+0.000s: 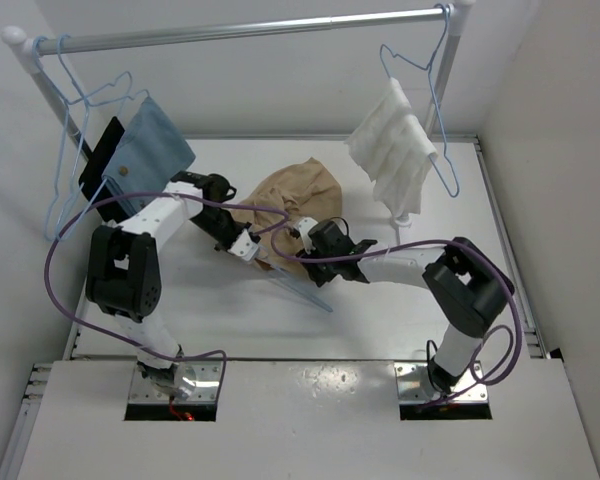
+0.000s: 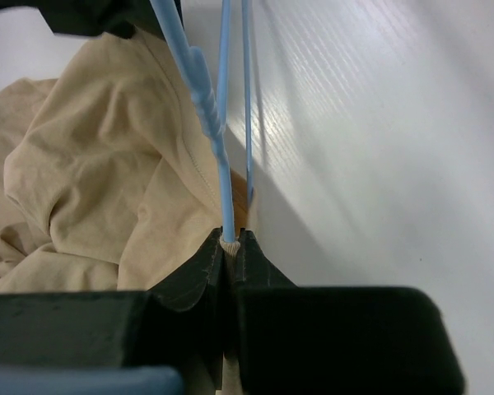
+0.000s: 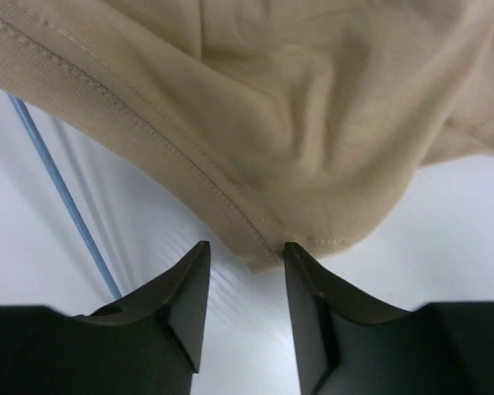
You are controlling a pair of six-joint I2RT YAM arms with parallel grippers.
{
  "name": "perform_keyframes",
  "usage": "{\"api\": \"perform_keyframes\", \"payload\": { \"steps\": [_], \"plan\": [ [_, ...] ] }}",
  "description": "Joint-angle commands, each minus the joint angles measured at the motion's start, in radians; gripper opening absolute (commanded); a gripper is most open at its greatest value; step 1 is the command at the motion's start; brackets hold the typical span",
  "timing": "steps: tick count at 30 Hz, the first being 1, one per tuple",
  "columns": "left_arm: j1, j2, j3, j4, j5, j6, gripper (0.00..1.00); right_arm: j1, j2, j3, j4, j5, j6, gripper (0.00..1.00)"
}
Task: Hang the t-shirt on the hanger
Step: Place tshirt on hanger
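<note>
Pinching the hanger (image 2: pixel 223 156) by one thin strand of its wire, the left claw (image 2: pixel 230 249) is clamped tight. The light-blue wire runs straight out ahead of its tips, and a second strand lies just to the right of the first. The t-shirt (image 2: pixel 90 181) sits bunched on the bench (image 2: pixel 379 148) just left of this claw, its folds lying against the wire close to the tips.

The right claw (image 3: pixel 245 276) is parted to a middling gap and holds nothing. A stitched hem corner of the t-shirt sits right at its mouth, between the two tips, but I cannot tell whether the cloth touches either pad. The rest of the garment is heaped ahead of and above this claw, and a bare stretch of hanger wire crosses the bench off to its left.

The t-shirt looks light, limp and soft. It will likely sag and fold wherever it is lifted, and it will not hold an opening by itself. The doubled, stitched hem is probably the firmest place to grip, so the corner already at the right claw's mouth is a sensible hold, taken deep enough not to slip out. The hanger seems light and stiff but slightly springy. Its smooth, thin wire could twist in the left claw's pinch once cloth drags across it.
</note>
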Motion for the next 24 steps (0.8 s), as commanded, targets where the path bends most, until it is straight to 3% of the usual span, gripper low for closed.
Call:
{"api": "perform_keyframes", "payload": {
  "steps": [1,5,6,8,9,13,14,16,20,24],
  "plan": [
    [-0.006,-0.047,-0.012,-0.004,-0.019,0.073,0.0,0.012,0.048,0.056,0.047,0.021,-0.012,0.4],
    [-0.006,-0.047,-0.012,0.005,-0.019,0.055,0.0,0.012,0.061,0.056,0.047,0.032,-0.012,0.31],
    [-0.006,-0.047,-0.012,0.005,-0.019,0.055,0.0,0.012,0.061,0.056,0.057,0.041,-0.003,0.21],
    [0.003,-0.047,-0.012,0.005,-0.019,0.055,0.0,0.012,0.047,0.045,0.067,0.05,-0.003,0.14],
    [0.003,-0.047,-0.012,0.005,-0.019,0.055,0.0,0.012,0.038,0.045,0.067,0.041,-0.003,0.14],
    [0.003,-0.047,-0.012,0.005,-0.019,0.055,0.0,0.012,0.038,0.045,0.039,-0.02,-0.058,0.49],
    [0.003,-0.047,-0.012,0.005,-0.019,0.055,0.0,0.012,0.027,0.036,0.039,-0.04,-0.074,0.51],
    [0.003,-0.047,-0.021,0.005,-0.019,0.055,0.0,0.021,-0.007,0.018,0.064,-0.098,-0.104,0.53],
    [0.003,-0.047,-0.021,0.005,-0.019,0.045,0.0,0.03,-0.018,0.007,0.074,-0.062,-0.114,0.53],
    [0.003,-0.047,-0.021,0.014,-0.019,0.045,0.0,0.03,0.047,0.054,0.056,0.049,-0.114,0.37]
  ]
}}
